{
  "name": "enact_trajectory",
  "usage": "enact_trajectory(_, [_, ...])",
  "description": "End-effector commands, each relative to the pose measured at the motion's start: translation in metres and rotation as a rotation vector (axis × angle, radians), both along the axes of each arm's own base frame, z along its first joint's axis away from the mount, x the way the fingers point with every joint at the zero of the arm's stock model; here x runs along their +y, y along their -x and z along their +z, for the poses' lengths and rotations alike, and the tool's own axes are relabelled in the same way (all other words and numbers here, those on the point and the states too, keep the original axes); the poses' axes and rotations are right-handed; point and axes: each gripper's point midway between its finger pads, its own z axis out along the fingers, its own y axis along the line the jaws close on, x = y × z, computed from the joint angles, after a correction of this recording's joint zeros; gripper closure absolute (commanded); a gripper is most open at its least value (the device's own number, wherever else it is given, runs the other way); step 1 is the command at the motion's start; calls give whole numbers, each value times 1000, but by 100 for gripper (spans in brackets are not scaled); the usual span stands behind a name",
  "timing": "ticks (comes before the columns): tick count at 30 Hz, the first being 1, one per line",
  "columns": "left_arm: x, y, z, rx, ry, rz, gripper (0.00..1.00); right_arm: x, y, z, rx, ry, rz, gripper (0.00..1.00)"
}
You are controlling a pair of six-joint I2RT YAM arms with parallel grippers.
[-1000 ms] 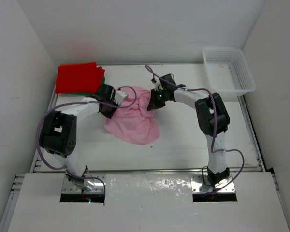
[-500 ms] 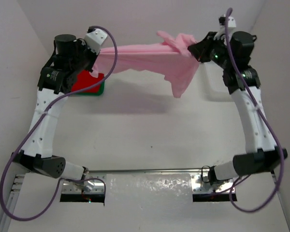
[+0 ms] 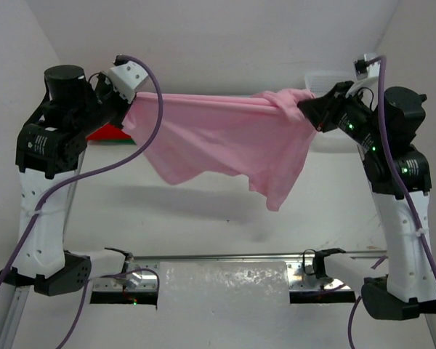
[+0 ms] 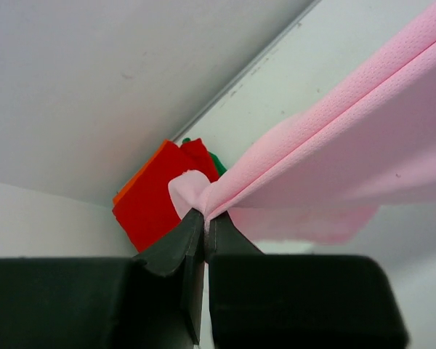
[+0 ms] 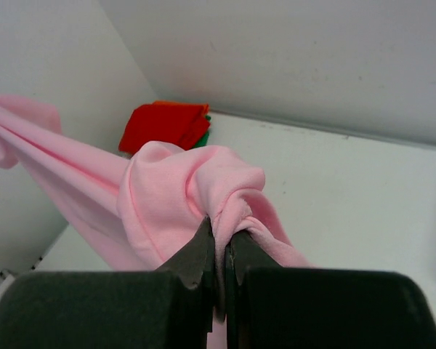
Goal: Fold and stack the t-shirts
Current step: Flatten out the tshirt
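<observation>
While both arms stand reared up tall at the two sides of the table (image 3: 203,225), the light pink t-shirt (image 3: 225,138) hangs in the air between them, stretched out like washing on a line.

At far left, the left gripper (image 3: 133,100) is clamped tight on one end of the shirt's upper edge. The left wrist view shows its two dark jaws pressed together, with a small tuft of pink cloth poking out past the tips. Beyond that gripper, in the far left corner of the table, lies the folded pile. The red t-shirt (image 4: 156,200) covers most of it, a thin rim of the orange t-shirt (image 4: 133,183) shows along one edge, and a sliver of the green t-shirt (image 4: 216,161) peeks out at the side. From above, the left arm hides most of the pile and only a red patch with a green edge shows.

Moving rightward, the pink shirt's top edge runs taut and nearly level, gathered in long folds. The rest droops as an uneven curtain, with a shorter lobe toward the left and a longer point hanging right of centre. It appears to hang clear of the table, and its shadow falls on the surface beneath.

At right, the right gripper (image 3: 307,110) is pinched closed on a bunched, twisted knot of the pink cloth. Behind the right arm, in the far right corner, sits the white lattice basket (image 3: 325,75), partly hidden.
</observation>
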Motion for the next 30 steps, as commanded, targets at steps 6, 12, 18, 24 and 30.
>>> enact_trajectory(6, [6, -13, -33, 66, -66, -2, 100, -9, 18, -66, 168, 34, -16, 100])
enact_trajectory(12, [-3, -97, -143, 188, -100, 44, 90, -9, -45, -175, 450, 38, -82, 98])
enact_trajectory(18, [13, -213, -234, 377, -58, 325, 49, -23, -153, -271, 709, 190, -202, 51])
enact_trajectory(24, [-11, -163, -206, 454, 51, 157, 21, -47, -138, -287, 836, 382, -248, 6])
enact_trajectory(30, [-5, -50, -283, 536, -209, -49, 58, -34, -57, -327, 818, 353, -228, 50])
